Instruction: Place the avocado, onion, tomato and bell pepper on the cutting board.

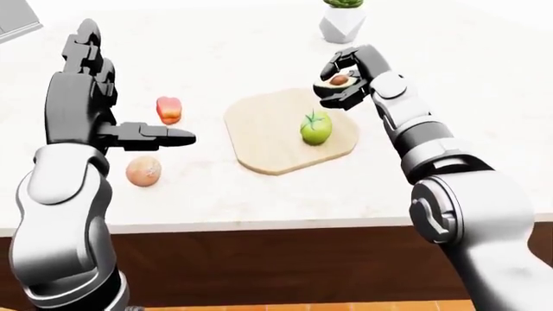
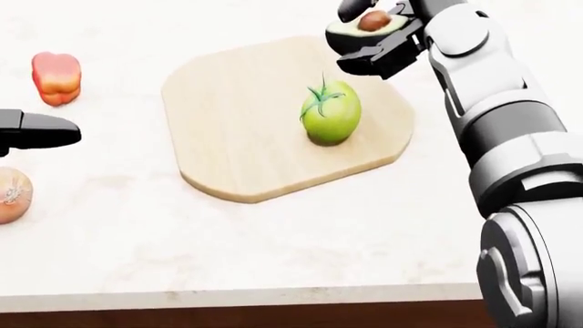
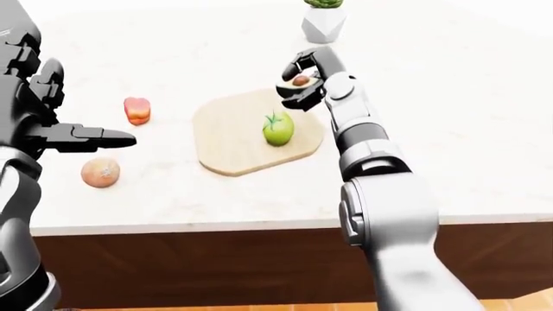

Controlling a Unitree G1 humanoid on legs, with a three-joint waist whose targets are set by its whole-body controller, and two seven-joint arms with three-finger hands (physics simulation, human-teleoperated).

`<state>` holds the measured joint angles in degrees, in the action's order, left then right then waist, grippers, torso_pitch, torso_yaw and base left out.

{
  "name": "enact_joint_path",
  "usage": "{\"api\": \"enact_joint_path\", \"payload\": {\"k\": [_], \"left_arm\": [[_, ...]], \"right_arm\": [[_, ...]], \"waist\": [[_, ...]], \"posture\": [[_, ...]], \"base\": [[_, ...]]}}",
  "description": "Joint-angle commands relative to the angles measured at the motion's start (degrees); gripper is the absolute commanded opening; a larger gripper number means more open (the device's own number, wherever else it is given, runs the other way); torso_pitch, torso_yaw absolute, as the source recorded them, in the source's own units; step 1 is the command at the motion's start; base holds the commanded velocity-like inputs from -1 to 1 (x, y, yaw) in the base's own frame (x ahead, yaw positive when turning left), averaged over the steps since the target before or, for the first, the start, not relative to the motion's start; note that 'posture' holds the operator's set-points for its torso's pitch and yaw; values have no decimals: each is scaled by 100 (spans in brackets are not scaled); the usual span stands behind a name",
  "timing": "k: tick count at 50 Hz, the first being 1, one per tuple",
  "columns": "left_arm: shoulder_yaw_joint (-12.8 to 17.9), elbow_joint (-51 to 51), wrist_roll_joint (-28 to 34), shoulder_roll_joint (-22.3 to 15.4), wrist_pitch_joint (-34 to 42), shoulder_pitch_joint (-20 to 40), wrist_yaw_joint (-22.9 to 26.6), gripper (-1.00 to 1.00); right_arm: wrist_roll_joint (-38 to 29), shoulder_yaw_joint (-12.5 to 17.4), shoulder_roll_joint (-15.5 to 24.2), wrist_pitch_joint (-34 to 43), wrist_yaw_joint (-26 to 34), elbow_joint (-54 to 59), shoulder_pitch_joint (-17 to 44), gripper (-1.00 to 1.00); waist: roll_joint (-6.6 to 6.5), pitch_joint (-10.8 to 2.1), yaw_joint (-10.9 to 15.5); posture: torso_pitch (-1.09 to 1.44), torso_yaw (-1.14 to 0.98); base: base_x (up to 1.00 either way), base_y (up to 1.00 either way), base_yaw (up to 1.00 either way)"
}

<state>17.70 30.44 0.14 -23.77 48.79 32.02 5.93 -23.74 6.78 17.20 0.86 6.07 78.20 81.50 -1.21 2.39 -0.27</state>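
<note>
Right hand [image 2: 378,41] pinching halved avocado [image 2: 364,24], pit up, above top right corner of cutting board [image 2: 246,143]; likely about to set down. Tomato [image 2: 330,111] already on board. Left hand [image 1: 104,97] spread, empty, over worktop [image 1: 207,188] near bell pepper [image 1: 169,109], onion [image 1: 143,171]; both off board.

Right hand [image 1: 345,81] raised, fingers closed, left hand [image 1: 95,97] upright, fingers spread
</note>
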Motion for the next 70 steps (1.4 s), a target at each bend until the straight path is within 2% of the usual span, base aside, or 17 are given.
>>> {"api": "enact_joint_path", "payload": {"k": [1,3,8,23,49,63,70], "left_arm": [[124,139,-52,-45,-43,248,-103,100],[219,269,-289,20,109,358,-134,100],[229,387,-527,-111,182,341,-175,100],[195,543,-777,-280,208,302,-200,100],[250,656,-794,-362,174,235,-64,100],[260,681,-751,-348,95,117,-12,100],[268,669,-710,-339,58,81,18,100]], "right_arm": [[21,25,71,-168,-53,-272,300,-52],[4,25,80,-158,-38,-263,362,-53],[-30,45,85,-152,4,-238,500,-54],[-133,120,123,-145,141,-187,863,-55],[-225,199,85,-153,208,-145,1086,-55],[-225,223,54,-112,222,-134,1065,-51],[-211,242,7,-85,235,-124,995,-29]], "waist": [[-11,-182,-2],[-9,-187,-2],[-14,-168,-12],[-34,-85,-19],[-50,400,-51],[-49,444,-60],[-47,445,-62]], "posture": [[0,0],[0,0],[0,0],[2,0],[16,0],[16,0],[16,0]], "base": [[0,0,0],[0,0,0],[0,0,0],[0,0,0],[0,0,0],[0,0,0],[0,0,0]]}}
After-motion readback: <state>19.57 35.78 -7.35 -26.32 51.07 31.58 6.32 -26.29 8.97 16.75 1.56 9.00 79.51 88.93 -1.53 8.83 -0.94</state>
